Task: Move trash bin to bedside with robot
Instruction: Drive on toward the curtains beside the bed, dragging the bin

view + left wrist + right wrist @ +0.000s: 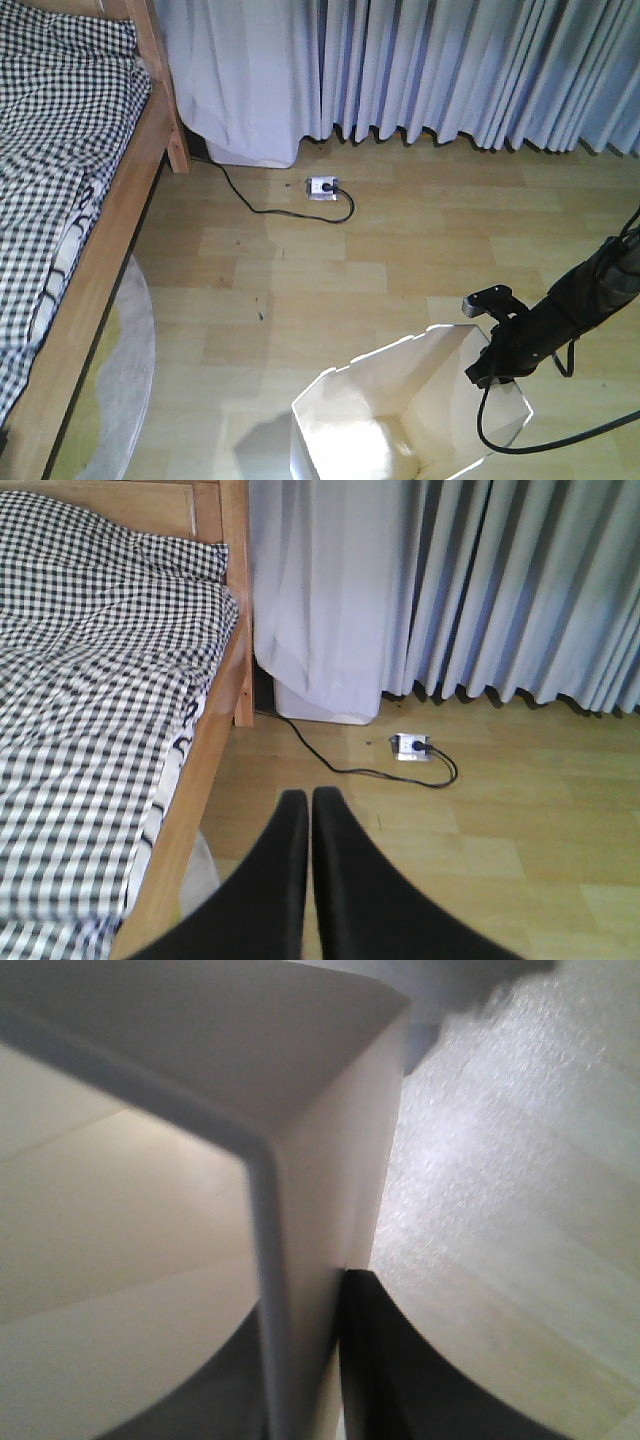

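On my front feed the bed (70, 180), with its wooden frame and black-and-white checked bedding, fills the left edge. A pale round mat (130, 370) lies beside the bed's side rail. The left wrist camera shows my left end effector (310, 870) with its two black fingers pressed together and nothing between them, hanging just right of that rail. Past the bed's corner post, a white power strip (322, 187) lies on the wood-plank surface (300, 280), and its black cable (250, 205) runs back toward the post. Pale curtains (450, 70) hang from behind the bed across to the right. The trash bin (430, 380), white and faceted, is held up off the floor well to the right of the bed with bare planks between them. My right end effector (497, 350) sits at the bin's rim on the side away from the bed. The right wrist camera shows its fingers (400, 1370) pinching the bin's wall, one on each face.
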`<state>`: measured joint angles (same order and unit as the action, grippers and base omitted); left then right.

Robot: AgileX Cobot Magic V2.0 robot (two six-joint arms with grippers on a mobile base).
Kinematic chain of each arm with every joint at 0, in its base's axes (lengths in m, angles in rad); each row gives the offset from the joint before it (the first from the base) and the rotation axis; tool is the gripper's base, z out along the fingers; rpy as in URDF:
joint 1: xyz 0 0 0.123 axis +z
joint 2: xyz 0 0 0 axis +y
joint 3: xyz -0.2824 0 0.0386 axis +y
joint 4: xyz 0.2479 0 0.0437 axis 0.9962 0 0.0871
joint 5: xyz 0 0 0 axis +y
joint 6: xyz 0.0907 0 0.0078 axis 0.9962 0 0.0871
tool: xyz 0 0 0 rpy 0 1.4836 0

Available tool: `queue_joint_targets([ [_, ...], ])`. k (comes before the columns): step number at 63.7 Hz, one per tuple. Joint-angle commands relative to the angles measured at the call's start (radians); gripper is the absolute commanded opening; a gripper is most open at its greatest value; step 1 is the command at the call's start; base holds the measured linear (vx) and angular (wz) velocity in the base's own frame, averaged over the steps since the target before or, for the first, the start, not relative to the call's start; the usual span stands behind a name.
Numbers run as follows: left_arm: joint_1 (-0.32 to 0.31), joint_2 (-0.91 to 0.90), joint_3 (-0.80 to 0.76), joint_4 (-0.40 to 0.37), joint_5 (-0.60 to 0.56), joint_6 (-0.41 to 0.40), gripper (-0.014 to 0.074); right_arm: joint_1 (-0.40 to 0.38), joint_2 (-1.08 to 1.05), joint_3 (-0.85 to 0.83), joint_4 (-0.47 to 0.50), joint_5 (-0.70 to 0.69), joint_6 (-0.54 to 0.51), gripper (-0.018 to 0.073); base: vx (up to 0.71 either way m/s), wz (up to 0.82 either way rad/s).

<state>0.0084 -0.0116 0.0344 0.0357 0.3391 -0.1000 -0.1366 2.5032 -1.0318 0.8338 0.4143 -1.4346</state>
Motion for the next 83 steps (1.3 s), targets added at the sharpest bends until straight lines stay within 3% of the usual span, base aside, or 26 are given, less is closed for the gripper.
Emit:
queue_joint_targets([
  [1,-0.001,0.018,0.003,-0.002,-0.073,-0.004,-0.0006,-0.002,-0.077,-0.006,0.027,0.151,-0.004,-0.0005,0.34,0.01],
  [83,-0.001,0.018,0.003,-0.002,-0.073,-0.004,-0.0006,-0.002,-0.077,-0.006,0.027,0.151,-0.004,-0.0005,0.29,-0.01],
])
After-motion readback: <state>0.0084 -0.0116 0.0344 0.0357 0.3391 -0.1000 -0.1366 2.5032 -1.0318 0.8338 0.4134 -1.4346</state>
